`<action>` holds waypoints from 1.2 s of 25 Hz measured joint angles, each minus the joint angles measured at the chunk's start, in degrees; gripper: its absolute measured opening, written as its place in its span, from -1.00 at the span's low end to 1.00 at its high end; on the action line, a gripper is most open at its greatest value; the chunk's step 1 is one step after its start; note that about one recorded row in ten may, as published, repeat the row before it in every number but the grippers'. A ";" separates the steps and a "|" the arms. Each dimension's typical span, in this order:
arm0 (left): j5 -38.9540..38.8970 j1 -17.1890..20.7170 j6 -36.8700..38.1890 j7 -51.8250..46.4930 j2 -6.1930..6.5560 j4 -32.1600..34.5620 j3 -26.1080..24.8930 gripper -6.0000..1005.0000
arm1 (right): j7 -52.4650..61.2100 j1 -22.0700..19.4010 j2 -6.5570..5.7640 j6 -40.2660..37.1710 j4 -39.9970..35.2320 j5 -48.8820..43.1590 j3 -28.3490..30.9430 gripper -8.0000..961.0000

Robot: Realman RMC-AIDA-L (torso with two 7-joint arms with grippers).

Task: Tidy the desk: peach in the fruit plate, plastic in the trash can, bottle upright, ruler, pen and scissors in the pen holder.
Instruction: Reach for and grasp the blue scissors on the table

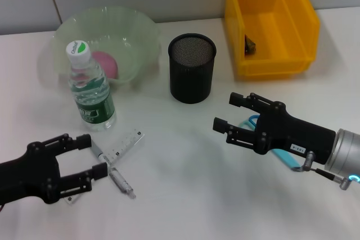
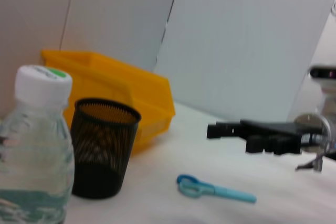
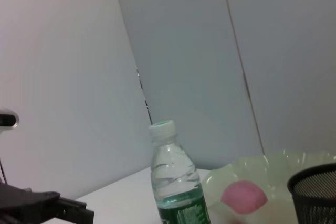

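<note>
The white desk [image 1: 185, 195] has open room in front of the black mesh pen holder [image 1: 192, 67], which stands near the middle of the back half. Just behind and to the right of the pen holder sits the yellow trash can [image 1: 271, 23], with something small and dark inside (too small to identify). To the holder's left lies the pale green fruit plate [image 1: 101, 43], the pink peach [image 1: 105, 63] already in it, and the water bottle [image 1: 90, 88] stands upright just in front of the plate.

The right gripper [image 1: 230, 115] hovers in front of the pen holder and to its right, jaws spread and empty, above the blue scissors [image 2: 215, 189] lying flat. The left gripper [image 1: 91, 157] hangs well in front-left of the holder, jaws wide apart, empty, beside the crossed ruler [image 1: 125, 145] and pen [image 1: 114, 173].
</note>
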 joint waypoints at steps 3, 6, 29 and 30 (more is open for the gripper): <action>4.57 0.22 -0.31 -3.77 -0.88 5.03 0.01 0.56 | 1.53 0.06 -0.31 -0.02 -0.48 -0.09 -0.20 0.65; 6.33 0.22 -0.31 -5.16 -1.27 6.99 0.00 0.56 | 4.99 -0.16 -0.43 0.11 -3.15 -1.40 -0.11 0.65; 11.09 -0.41 0.21 -8.02 -2.37 11.91 0.29 0.56 | 92.42 17.93 -1.87 -15.84 -51.20 -69.53 6.05 0.64; 11.11 -0.53 0.15 -7.93 -2.37 11.83 0.32 0.56 | 94.43 21.11 -1.70 -17.36 -50.78 -74.53 6.03 0.64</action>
